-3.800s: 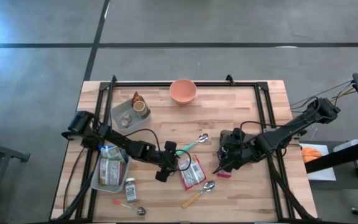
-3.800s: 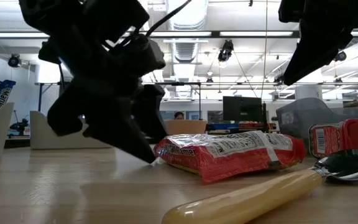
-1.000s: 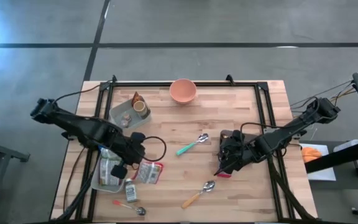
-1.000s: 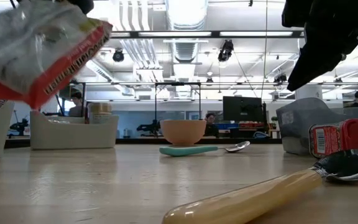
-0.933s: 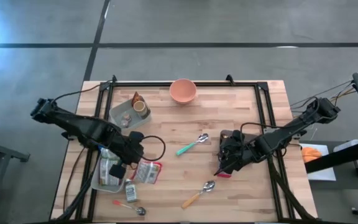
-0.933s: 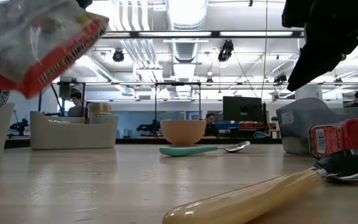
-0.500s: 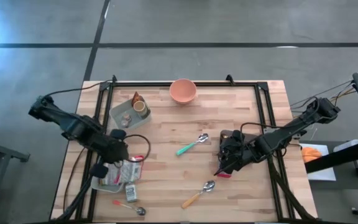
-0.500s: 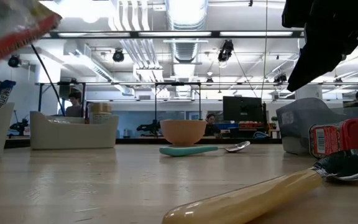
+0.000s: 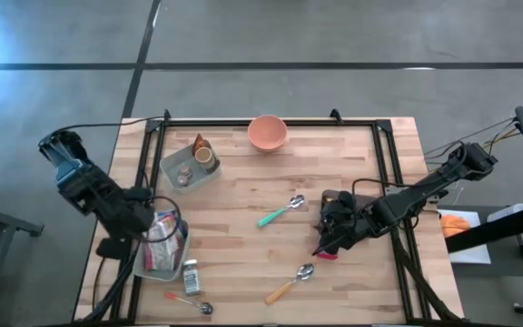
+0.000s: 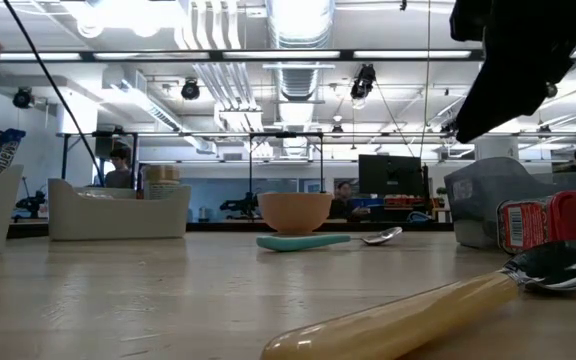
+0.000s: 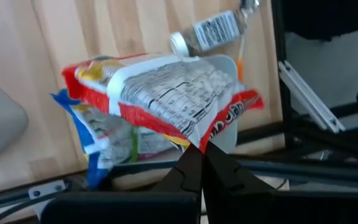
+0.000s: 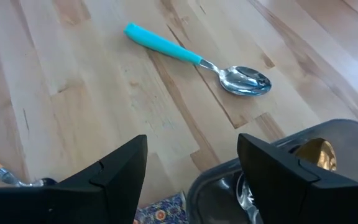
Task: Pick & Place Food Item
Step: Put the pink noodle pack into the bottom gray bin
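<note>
My left end effector [image 11: 199, 163] was closed on the red edge of the packet [image 11: 166, 99], pinching it at one corner. The packet hung just ahead of the fingers, over the white tray [image 9: 178, 256] at the desk's left side. In the high view the left end effector [image 9: 146, 225] stood above that tray's edge, with the packet [image 9: 162, 227] beside it. Another packet [image 11: 98, 140], blue-edged, lay in the tray beneath the held one. A small bottle [image 9: 190, 275] lay on the desk [image 9: 243, 263] just beside the tray.

My right end effector [image 12: 191, 168] hung with its fingers apart, holding nothing, over the desk's right half. A teal-handled spoon [image 12: 194, 59] lay on the desk ahead of it, apart from the fingers. A wooden-handled spoon [image 9: 290, 283] lay nearer the front edge, and a pink bowl [image 9: 267, 133] stood at the far edge.
</note>
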`<state>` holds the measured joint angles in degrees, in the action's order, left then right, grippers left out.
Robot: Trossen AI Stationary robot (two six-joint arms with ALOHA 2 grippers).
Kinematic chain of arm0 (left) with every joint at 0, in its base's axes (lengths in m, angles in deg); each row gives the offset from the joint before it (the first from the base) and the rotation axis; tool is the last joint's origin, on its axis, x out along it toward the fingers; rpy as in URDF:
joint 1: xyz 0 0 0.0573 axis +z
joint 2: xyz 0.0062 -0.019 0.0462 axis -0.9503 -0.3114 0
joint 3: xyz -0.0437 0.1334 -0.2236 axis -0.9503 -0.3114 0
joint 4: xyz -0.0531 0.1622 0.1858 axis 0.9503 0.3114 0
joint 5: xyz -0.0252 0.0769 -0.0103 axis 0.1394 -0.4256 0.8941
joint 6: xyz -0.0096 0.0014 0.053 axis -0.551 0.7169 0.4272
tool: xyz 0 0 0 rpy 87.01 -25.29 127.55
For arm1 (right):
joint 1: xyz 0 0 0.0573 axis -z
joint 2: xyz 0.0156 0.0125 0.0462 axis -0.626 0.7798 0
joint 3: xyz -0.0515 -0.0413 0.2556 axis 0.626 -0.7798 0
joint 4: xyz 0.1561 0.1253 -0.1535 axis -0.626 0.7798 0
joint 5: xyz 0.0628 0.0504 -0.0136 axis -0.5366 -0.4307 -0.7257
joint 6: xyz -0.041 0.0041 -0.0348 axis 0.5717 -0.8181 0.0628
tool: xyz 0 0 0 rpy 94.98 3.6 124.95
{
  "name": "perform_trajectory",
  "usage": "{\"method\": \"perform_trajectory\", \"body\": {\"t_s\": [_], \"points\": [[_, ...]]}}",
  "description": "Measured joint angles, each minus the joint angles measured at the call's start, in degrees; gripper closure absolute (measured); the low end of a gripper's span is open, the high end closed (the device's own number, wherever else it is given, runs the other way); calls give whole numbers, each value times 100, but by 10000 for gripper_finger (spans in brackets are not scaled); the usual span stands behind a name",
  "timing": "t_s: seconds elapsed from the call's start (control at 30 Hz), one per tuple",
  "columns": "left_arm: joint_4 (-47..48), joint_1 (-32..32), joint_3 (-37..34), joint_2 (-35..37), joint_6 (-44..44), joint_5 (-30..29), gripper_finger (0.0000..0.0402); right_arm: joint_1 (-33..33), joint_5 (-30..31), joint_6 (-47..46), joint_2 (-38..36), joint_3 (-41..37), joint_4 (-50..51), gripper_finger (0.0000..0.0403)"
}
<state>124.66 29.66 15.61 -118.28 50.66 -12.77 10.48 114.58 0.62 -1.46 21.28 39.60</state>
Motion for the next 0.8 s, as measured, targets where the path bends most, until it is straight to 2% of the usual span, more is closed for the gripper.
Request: {"method": "perform_trajectory", "body": {"t_s": [0.17,0.4,0.5,0.8], "points": [[-7,-623,-194,-7,-292,-17,401,0,0,-14,0,0,-135,155],[-117,-1388,-935,-17,-211,-68,401,0,0,-157,0,0,-135,155],[-340,-1495,-1233,-17,13,-259,401,2,-1,-240,0,0,-134,155],[-840,-1499,-1973,-22,421,-333,401,3,2,-316,0,0,-227,155]]}}
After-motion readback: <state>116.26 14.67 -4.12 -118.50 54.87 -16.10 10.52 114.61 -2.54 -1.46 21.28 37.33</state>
